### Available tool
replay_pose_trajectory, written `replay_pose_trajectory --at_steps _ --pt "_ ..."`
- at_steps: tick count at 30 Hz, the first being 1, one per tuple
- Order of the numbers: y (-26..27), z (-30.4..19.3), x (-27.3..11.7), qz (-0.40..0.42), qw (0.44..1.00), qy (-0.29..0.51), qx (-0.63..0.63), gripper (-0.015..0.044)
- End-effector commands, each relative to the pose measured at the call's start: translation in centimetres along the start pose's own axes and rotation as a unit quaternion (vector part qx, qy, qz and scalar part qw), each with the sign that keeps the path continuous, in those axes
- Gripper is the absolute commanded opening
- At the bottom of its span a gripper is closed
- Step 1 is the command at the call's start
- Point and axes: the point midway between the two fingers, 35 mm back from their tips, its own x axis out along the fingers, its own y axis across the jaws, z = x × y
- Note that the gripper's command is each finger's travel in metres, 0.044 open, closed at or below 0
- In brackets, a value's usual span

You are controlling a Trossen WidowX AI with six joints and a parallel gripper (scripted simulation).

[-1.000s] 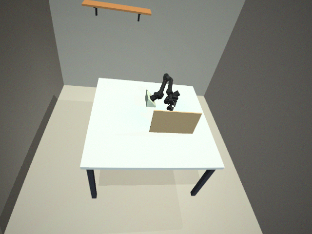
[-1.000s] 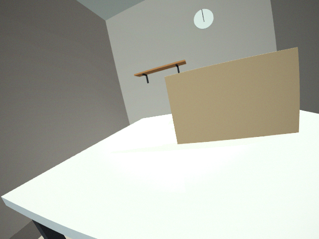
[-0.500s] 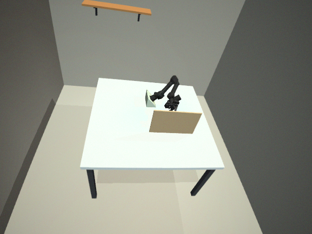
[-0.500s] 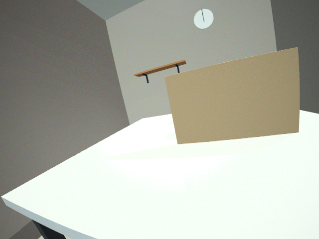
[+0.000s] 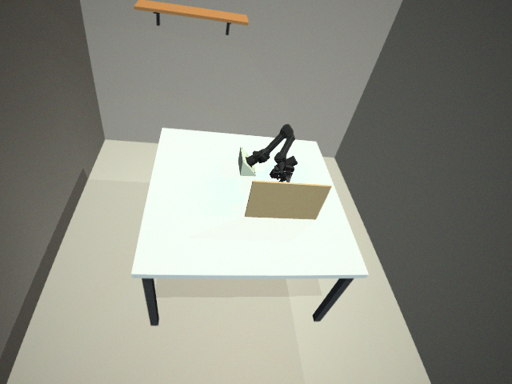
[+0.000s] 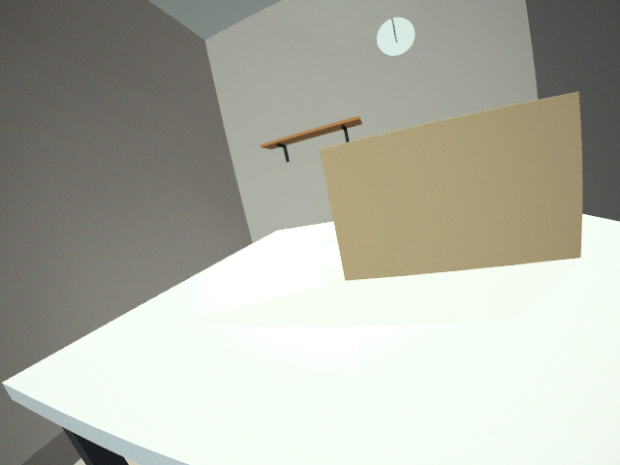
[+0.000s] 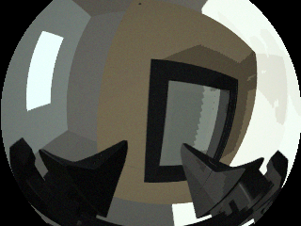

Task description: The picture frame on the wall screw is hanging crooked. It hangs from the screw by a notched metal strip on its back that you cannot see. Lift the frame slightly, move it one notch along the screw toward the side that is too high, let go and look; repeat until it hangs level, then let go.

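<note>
The picture frame [image 7: 157, 113] has a black border around a grey picture. It hangs on the robot's side of the upright tan panel [image 5: 289, 200] [image 6: 460, 195] [image 7: 122, 94], which hides it from the top and exterior views. The wrist view is turned, with the table to its right, and I cannot tell surely how level the frame is. The screw and notched strip are hidden. My gripper [image 5: 284, 180] [image 7: 154, 146] is partly open, with nothing seen held between its fingers. It faces the panel from behind; one finger overlaps the frame's near corner in the wrist view, and contact cannot be told.
The panel stands on the white table [image 5: 206, 248] [image 6: 300, 400]. A pale wedge-shaped mount [image 5: 247, 169] is at the arm's base. An orange shelf [image 5: 190, 10] [image 6: 310, 134] and a round clock [image 6: 395, 36] are on the far wall.
</note>
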Motion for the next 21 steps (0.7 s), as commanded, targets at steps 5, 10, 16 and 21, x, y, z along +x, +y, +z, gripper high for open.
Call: replay_pose_trajectory --at_steps 5,10,16,21 --pt "0.0 -0.1 0.4 -0.001 1.0 0.003 0.002 0.026" --pt "0.1 -0.2 1.2 -0.001 1.0 0.003 0.002 0.026" --pt "0.1 -0.2 2.1 0.0 1.0 0.003 0.002 0.026" --pt "0.1 -0.2 2.9 0.0 1.0 0.003 0.002 0.026"
